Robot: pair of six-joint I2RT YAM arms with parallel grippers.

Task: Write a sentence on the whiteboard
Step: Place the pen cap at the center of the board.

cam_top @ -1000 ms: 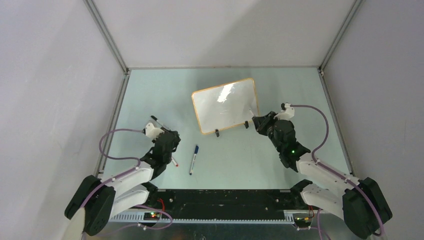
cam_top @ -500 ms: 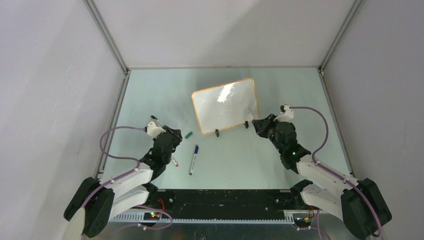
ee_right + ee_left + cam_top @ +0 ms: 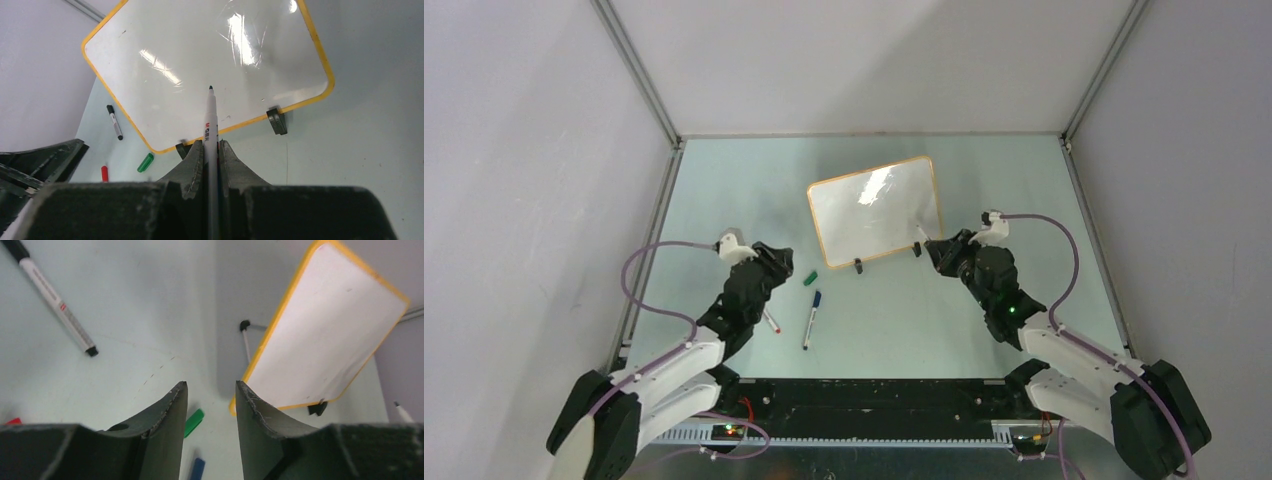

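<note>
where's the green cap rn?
Top view: the green cap lies on the table left of centre, just beyond the open left pincer, short of the whiteboard's near-left corner; the blue marker lies just nearer the bases.

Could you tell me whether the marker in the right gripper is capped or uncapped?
Uncapped: the marker shows a bare tip beyond the right gripper; a green cap lies on the table.

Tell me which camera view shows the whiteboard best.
The right wrist view: the small, orange-framed white whiteboard is largest there, nearly face-on, blank, with one black clip foot clear. The top external view shows the whiteboard whole but small, with glare. The left wrist view shows the whiteboard slanted.
</note>
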